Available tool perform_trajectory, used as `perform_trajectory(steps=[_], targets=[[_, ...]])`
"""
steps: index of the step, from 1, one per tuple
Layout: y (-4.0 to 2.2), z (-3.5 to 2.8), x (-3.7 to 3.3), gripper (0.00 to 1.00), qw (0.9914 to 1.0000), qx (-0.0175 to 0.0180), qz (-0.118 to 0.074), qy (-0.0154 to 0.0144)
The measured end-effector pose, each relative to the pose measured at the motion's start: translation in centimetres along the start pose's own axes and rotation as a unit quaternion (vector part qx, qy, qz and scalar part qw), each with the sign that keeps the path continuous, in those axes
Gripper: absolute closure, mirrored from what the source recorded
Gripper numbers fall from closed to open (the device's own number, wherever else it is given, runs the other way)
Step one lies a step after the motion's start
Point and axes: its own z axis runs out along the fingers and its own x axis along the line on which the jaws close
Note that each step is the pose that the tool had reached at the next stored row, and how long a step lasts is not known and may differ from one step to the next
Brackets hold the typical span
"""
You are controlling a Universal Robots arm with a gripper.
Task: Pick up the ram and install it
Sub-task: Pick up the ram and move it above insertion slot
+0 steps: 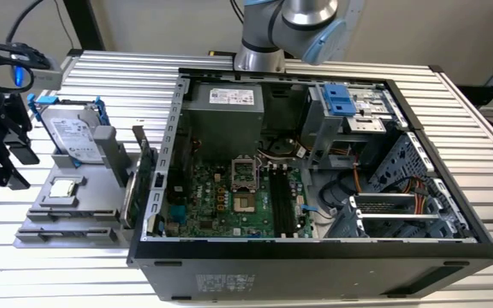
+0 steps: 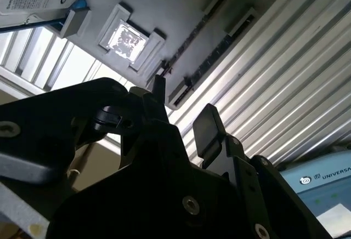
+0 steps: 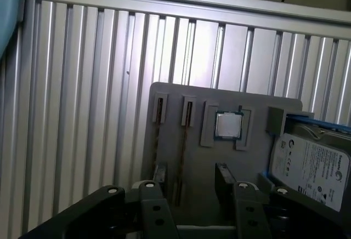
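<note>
Gripper check: the black two-fingered gripper (image 3: 189, 198) hovered near the flat grey plastic holder tray (image 3: 200, 168), released, its fingers spread and nothing between them in both wrist views. The ram, a long narrow blue-green circuit-board stick (image 1: 144, 168), stood on edge in that tray, in a narrow slot along its front edge, untouched.

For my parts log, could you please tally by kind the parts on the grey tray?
Hard drive: 1
Processor: 1
Upright board at the tray's edge: 1
Ram stick: 2
Total: 5
</note>
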Motion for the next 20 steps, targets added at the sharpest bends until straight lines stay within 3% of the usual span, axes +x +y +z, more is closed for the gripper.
perform_trajectory(steps=[20], targets=[[-0.02,2.03,0.07,0.0,1.0,-0.0001,0.0,0.0]])
